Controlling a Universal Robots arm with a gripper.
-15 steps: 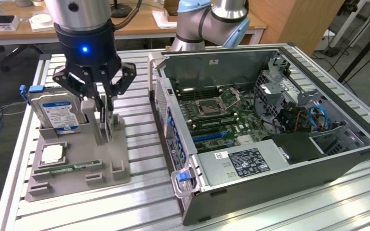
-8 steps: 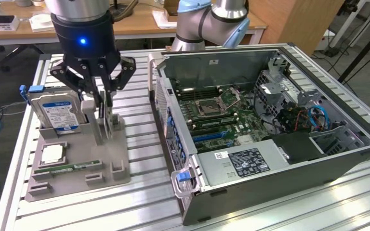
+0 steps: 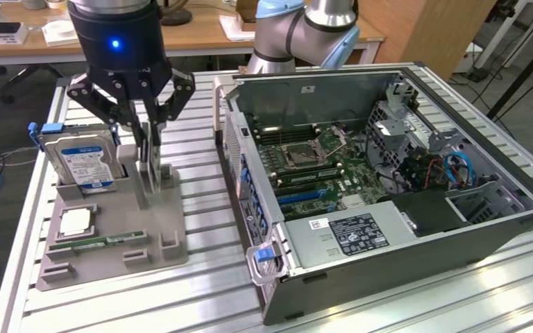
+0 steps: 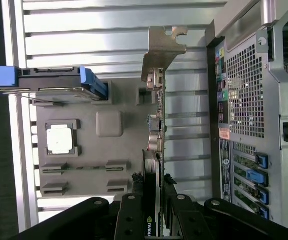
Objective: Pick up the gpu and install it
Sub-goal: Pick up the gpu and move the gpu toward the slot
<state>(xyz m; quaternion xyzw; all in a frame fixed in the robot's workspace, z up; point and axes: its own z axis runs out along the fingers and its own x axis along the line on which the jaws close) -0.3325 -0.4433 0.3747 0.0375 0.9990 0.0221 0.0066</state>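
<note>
The gpu (image 3: 155,177) is a thin dark card standing on edge on the grey holder tray (image 3: 109,267), at the exterior view's left. My gripper (image 3: 150,149) hangs straight above the tray, with a black finger pressed against each flat side of the card. The wrist view looks along the gpu (image 4: 156,125) edge-on, with its silver bracket (image 4: 162,50) at the far end and my gripper (image 4: 153,192) shut on the near end. I cannot tell whether the card's lower edge still rests in its slot.
On the same tray a hard drive (image 3: 80,161) with blue rails stands on edge, a processor (image 3: 75,220) lies flat and a green RAM stick (image 3: 100,243) sits in its slot. The open computer case (image 3: 377,277) lies at the exterior view's right, motherboard (image 3: 313,159) facing up.
</note>
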